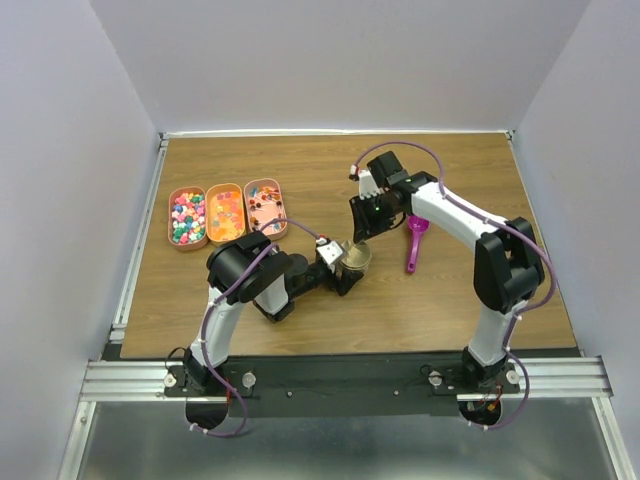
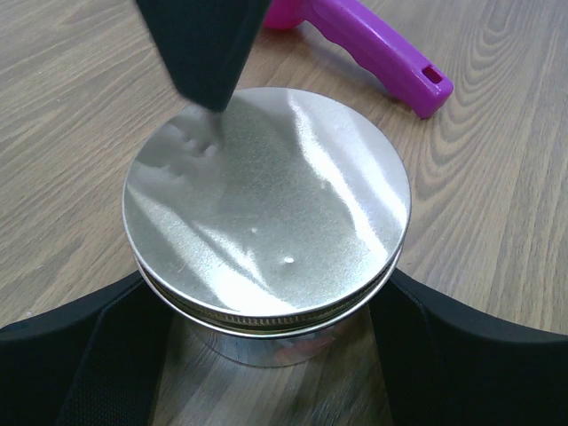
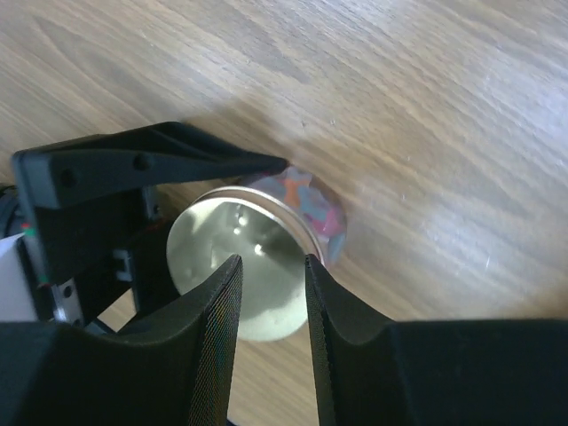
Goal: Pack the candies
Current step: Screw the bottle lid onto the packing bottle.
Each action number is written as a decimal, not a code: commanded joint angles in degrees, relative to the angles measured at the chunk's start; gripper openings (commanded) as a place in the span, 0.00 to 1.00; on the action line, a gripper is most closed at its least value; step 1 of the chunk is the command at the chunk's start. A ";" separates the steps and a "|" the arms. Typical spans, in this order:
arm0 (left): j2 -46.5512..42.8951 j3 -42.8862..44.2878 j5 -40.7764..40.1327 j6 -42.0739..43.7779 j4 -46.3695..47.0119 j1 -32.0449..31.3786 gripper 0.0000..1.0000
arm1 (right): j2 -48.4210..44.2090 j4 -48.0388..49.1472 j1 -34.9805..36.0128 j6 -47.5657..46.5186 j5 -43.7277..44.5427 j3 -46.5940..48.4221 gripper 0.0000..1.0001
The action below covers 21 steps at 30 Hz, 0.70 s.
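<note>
Tabletop (image 1: 440, 300): brown wood grain, with pale walls on three sides; it carries everything below.

Right arm (image 1: 500, 270): white and black, reaching from the near right corner inward to the middle of the tabletop.

Left arm (image 1: 225, 300): folded low, its wrist pointing right toward the middle.

Trays (image 1: 187, 189): three oblong peach ones, side by side and touching, at the left of the tabletop.

Scoop (image 1: 415, 243): magenta plastic, lying flat just right of the jar and apart from it; no tool touches it.

Left tool (image 2: 266, 311): spread wide, one finger on each side of the jar, gripping it around its body.

Right tool (image 3: 272, 266): poised over the lid with its fingers a narrow gap apart and nothing between them; one fingertip (image 2: 209, 98) meets the lid near its rim.

Jar (image 3: 327, 222): short, clear-walled and upright at mid-tabletop.

Lid (image 2: 266, 200): round shiny metal, sitting on the jar.

Candies (image 1: 188, 218): tiny and multicoloured; they fill the three trays, and more show through the jar's wall (image 3: 306, 195).
</note>
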 commanded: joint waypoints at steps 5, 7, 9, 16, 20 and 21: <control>3.23 -1.98 -0.31 -2.43 26.66 0.42 0.73 | 5.95 -2.73 -0.40 -7.01 -4.51 3.55 0.41; 3.32 -1.98 -0.13 -2.52 26.75 0.33 0.73 | 6.30 -3.08 -0.41 -7.71 -5.03 3.46 0.41; 3.41 -1.98 -0.22 -2.61 26.75 0.33 0.73 | 6.30 -3.78 -0.40 -8.15 -5.99 3.02 0.41; 3.32 -1.90 -1.53 -2.87 26.31 0.42 0.73 | 3.15 -4.66 -0.23 -6.40 -6.26 -0.75 0.33; 3.32 -1.63 -1.54 -2.87 26.13 0.42 0.73 | 0.86 -4.49 1.17 -3.24 -5.56 -5.23 0.33; 3.32 -1.72 -1.54 -3.04 26.05 0.42 0.73 | 0.42 -4.40 1.44 -1.75 -5.04 -6.29 0.33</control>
